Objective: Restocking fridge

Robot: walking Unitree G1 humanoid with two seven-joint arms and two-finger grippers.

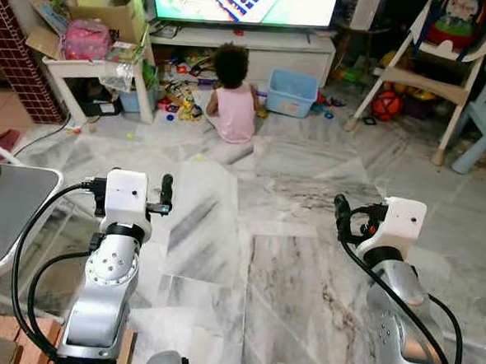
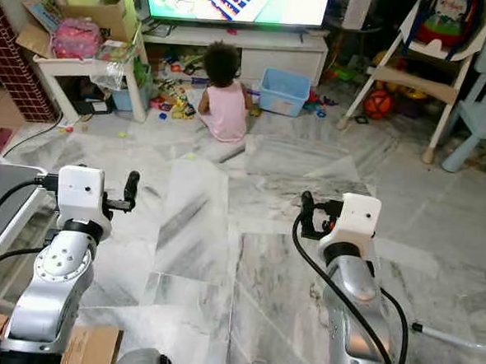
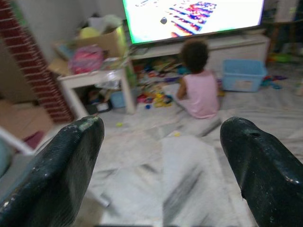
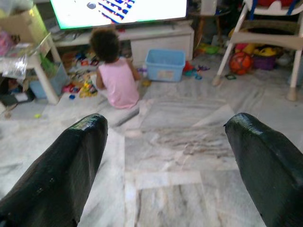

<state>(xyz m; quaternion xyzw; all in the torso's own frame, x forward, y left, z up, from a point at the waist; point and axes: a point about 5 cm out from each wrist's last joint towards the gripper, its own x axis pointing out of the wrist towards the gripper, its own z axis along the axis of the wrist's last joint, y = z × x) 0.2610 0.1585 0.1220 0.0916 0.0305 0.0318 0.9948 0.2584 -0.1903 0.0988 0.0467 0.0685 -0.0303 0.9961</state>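
Marble floor (image 1: 247, 256) in grey-veined white runs from the robot to a lit television (image 1: 246, 2) on a low white stand (image 1: 259, 47). Before the stand a person in pink (image 1: 232, 95) sits on the floor beside a blue bin (image 1: 291, 92) and scattered toys (image 1: 182, 100). Nearer, the left gripper (image 3: 158, 161) and the right gripper (image 4: 165, 156) are held level over bare floor, fingers spread wide, grasping nothing. No fridge can be made out.

Marble floor (image 1: 288, 259) — scattered toys (image 1: 182, 104)
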